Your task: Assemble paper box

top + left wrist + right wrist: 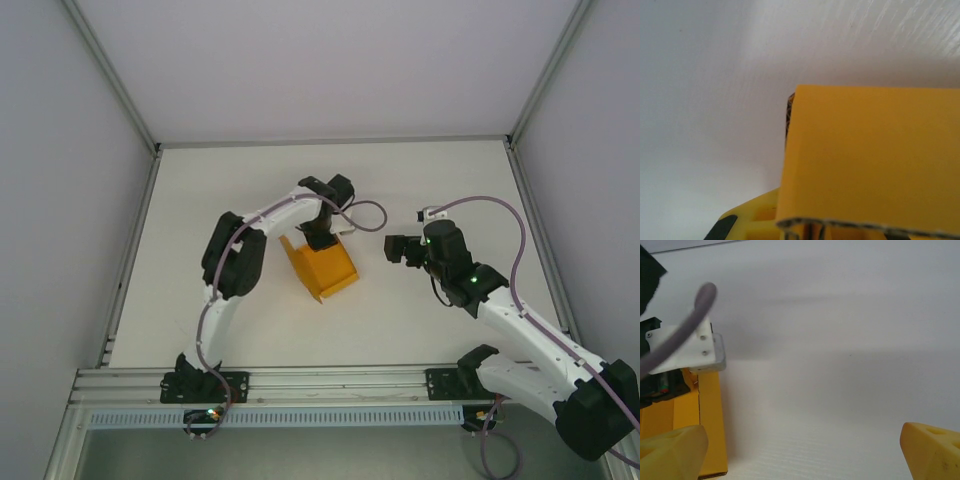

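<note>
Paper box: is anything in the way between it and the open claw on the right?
Nothing visible. Only bare table separates the open right gripper from the paper box. The left gripper grips the box's far edge.

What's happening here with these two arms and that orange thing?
Two robot arms are folding an orange paper box on a white table. The left gripper is closed at the box's far edge, apparently pinching a card wall. The right gripper hangs open just to the box's right, not touching it. The box looks partly folded, with some sides standing up.
</note>
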Robot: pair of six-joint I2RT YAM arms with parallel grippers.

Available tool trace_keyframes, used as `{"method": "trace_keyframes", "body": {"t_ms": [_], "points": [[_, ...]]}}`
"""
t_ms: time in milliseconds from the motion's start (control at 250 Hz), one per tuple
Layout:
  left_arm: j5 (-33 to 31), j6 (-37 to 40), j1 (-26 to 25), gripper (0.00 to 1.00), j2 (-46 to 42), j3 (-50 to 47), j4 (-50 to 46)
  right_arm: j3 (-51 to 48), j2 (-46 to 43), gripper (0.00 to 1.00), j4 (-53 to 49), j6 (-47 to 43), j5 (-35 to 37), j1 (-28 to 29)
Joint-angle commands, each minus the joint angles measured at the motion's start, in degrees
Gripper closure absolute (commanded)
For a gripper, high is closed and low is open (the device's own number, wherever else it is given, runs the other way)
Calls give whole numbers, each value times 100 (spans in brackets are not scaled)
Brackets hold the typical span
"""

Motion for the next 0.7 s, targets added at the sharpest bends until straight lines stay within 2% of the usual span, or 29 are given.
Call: {"method": "trace_keyframes", "body": {"t_ms": [0,280,399,615,695], "points": [[-546,82,-66,100,688,406,-486,-81,-51,0,-61,81,102,-53],[-568,83,-214,100,1330,752,-628,-183,-69,0,60,36,32,-136],[-487,87,-218,83,1280,852,-640,-240,-38,0,126,37,-46,-165],[-528,87,-231,66,752,866,-652,-274,-7,0,223,2,-248,-193],[-410,163,-240,56,479,823,-581,-310,1,0,306,-31,-311,-206]]}}
